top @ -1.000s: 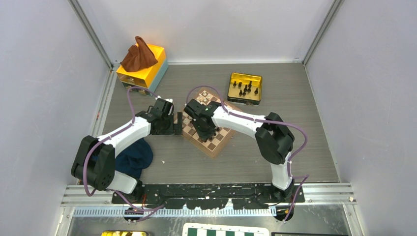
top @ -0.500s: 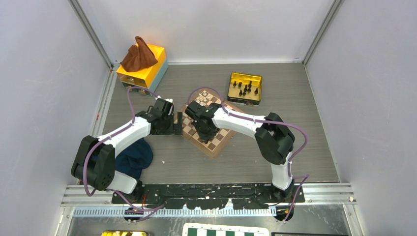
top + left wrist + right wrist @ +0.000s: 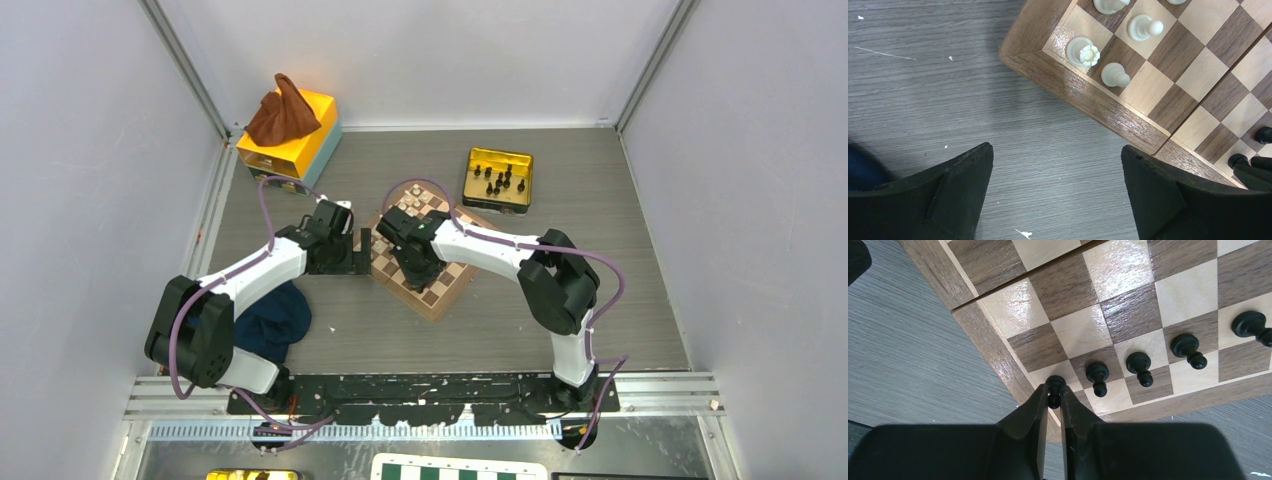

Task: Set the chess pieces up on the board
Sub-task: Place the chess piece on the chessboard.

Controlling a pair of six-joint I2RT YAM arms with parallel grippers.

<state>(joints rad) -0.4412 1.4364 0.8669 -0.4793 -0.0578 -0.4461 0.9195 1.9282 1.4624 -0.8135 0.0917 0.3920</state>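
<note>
Grey wood-grain table (image 3: 620, 300), pale walls on three sides.

Top view.
- Board (image 3: 440, 287): set at an angle mid-table, partly under both arms.
- Gold tin (image 3: 520, 158): beyond the board, with loose black pieces (image 3: 498, 182) inside. This is your remaining stock.
- Left gripper (image 3: 358, 250): at the board's left edge.
- Right gripper (image 3: 412, 268): over the board's near-left part.

Left wrist view.
- Left gripper (image 3: 1057, 195): spread wide and holding nothing, over bare table just beside the board (image 3: 1088, 95).
- Cream pieces (image 3: 1083, 50): standing on the corner squares, near the fingers.
- Advice: park this arm off the board.

Right wrist view.
- Right gripper (image 3: 1054, 399): fingers pressed onto one black pawn (image 3: 1055, 385) at an edge square against the rim.
- Seating: you cannot tell whether the pawn's base is down.
- Row of black pawns (image 3: 1139, 364): runs along the same rank, and the nearest stands just beside the fingers.

Handling note, by judgement: this looks like the placement step.
- Settle the base flat and centred before letting go.
- Part the fingers only slightly, since the neighbour is close.
- Rise straight up, because sideways drift would likely topple the row.
</note>
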